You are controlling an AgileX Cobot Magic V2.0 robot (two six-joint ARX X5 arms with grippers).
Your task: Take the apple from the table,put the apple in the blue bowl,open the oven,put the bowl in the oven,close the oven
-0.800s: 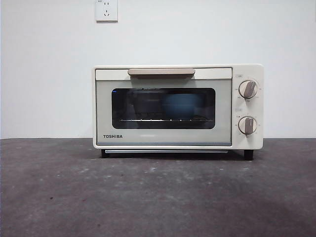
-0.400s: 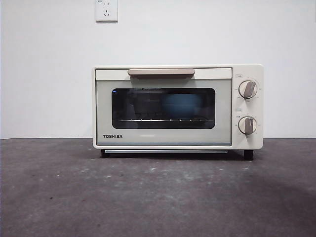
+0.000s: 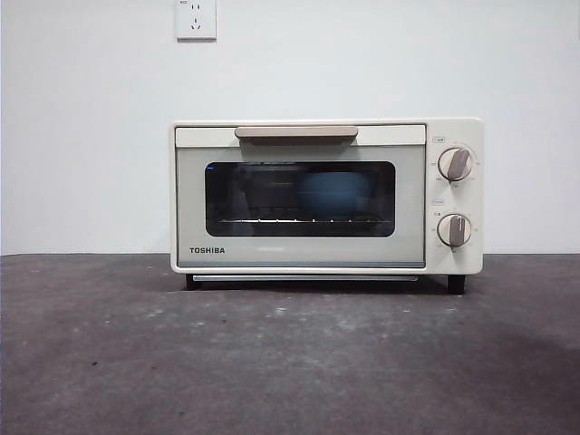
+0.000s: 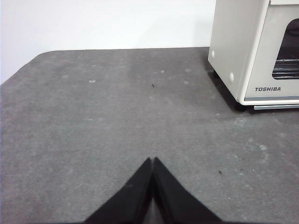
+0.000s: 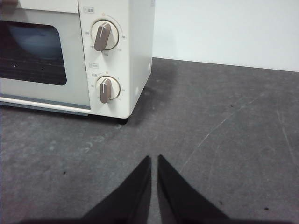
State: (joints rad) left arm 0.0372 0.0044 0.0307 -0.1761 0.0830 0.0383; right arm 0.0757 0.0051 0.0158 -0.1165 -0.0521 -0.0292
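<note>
Your oven (image 3: 326, 197) door is shut, the blue bowl (image 3: 333, 193) dimly visible behind the glass; the apple isn't discernible. Keep the left hand (image 4: 153, 161) and right hand (image 5: 154, 158) together, parked above the table (image 3: 290, 362) at the oven's nine and three o'clock.

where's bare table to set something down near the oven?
Bare table spans the whole front of the oven. More lies off its plain side wall, ahead of the left gripper, and off its knob side, ahead of the right gripper. Nowhere crowded.
</note>
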